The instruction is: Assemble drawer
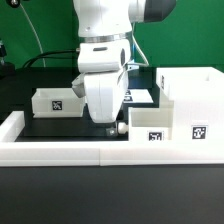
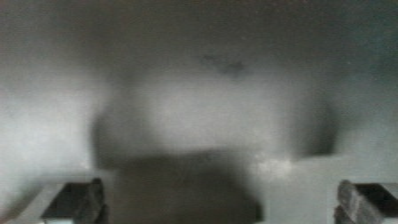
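The big white box housing (image 1: 192, 92) stands at the exterior view's right, with a tag on its front. A small white tray (image 1: 150, 122) with a tag sits low against the housing's left side. A second small tray (image 1: 55, 101) stands apart at the exterior view's left. My gripper (image 1: 112, 126) is down near the black table, just left of the tray by the housing. In the wrist view my gripper (image 2: 221, 205) is open, its fingers (image 2: 75, 200) wide apart at the frame's edges. A blurred grey surface (image 2: 214, 90) fills the view close ahead.
The long low white border wall (image 1: 80, 152) runs along the front and up the left side. The marker board (image 1: 140, 97) lies flat behind my arm. The black table (image 1: 50, 125) shows between the left tray and the wall.
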`<state>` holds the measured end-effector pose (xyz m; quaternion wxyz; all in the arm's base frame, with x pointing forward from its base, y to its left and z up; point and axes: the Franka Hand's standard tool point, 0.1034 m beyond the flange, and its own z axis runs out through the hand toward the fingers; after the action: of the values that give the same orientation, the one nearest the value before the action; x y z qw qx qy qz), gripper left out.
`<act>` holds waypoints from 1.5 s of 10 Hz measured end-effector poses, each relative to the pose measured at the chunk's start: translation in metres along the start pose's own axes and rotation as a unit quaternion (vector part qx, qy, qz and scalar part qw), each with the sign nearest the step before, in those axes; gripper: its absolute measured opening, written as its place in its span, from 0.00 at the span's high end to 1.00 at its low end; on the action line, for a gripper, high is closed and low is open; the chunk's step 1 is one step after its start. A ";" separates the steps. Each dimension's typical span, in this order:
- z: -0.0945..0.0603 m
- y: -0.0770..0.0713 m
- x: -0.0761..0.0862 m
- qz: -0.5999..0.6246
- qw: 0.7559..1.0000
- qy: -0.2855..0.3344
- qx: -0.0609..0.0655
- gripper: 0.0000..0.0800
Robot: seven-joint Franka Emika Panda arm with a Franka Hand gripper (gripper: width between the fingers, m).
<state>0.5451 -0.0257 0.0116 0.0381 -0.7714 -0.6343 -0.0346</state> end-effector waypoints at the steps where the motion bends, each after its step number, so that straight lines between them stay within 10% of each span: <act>1: 0.000 0.000 0.000 -0.001 1.000 0.000 0.000 0.19; 15: 0.001 0.003 0.001 -0.028 0.999 -0.026 0.002 0.19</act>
<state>0.5480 -0.0253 0.0111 0.0219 -0.7538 -0.6566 -0.0146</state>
